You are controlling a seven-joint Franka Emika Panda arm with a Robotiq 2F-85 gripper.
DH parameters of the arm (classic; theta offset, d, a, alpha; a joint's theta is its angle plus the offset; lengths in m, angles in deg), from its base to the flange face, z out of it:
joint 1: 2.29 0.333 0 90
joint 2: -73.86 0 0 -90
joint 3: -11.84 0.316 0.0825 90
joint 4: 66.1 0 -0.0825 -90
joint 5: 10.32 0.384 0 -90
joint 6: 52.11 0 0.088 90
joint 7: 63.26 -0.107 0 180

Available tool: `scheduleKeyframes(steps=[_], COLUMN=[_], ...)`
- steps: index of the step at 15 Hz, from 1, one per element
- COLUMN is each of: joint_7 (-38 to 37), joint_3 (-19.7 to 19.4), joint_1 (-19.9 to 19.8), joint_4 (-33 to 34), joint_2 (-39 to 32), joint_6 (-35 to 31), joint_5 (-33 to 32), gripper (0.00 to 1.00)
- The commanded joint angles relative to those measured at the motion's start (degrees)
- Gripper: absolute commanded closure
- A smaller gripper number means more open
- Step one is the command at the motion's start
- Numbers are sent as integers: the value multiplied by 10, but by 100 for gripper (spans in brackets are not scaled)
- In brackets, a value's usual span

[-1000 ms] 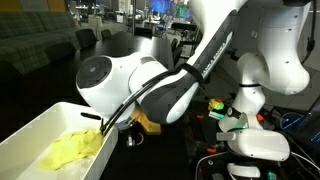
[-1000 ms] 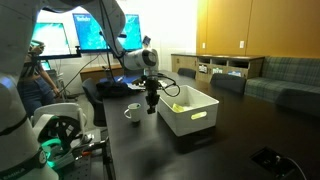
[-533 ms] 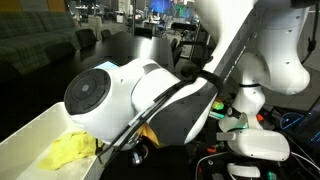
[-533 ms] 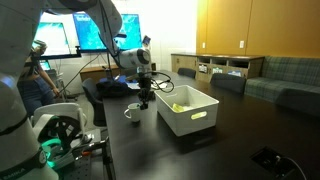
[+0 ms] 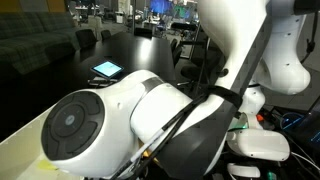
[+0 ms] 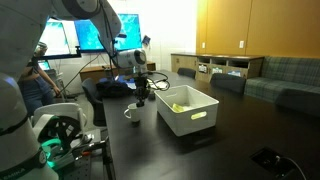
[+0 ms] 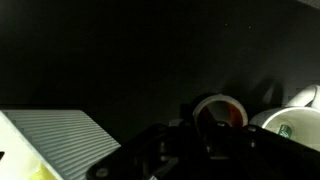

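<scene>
Claw point(image 6: 142, 95), pressed together, has moved off the white box point(image 6: 190, 121) and now hangs by the cup point(image 6: 131, 113), middle left.

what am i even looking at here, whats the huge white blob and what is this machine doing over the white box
It is a robot arm with a two-finger gripper at its tip. Two cameras stand outside it. In an exterior view the arm is so close to the lens that it fills most of the picture: that is your white blob. In an exterior view from farther off you see much of the dark table. A third camera rides on the wrist and looks down past the gripper. On the table stand a white bin with a yellow cloth in it and, beside the bin, a mug. The gripper hangs close to the mug, its fingers shut; nothing shows between them.
</scene>
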Motion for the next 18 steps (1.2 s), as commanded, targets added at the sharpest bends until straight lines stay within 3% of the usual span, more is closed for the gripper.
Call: scheduleKeyframes(steps=[1, 18], joint_7=[25, 121], joint_3=[4, 28], joint_1=[15, 54], joint_4=[47, 93], joint_2=[-28, -55], joint_6=[26, 39], joint_5=[-5, 3], gripper=[88, 88])
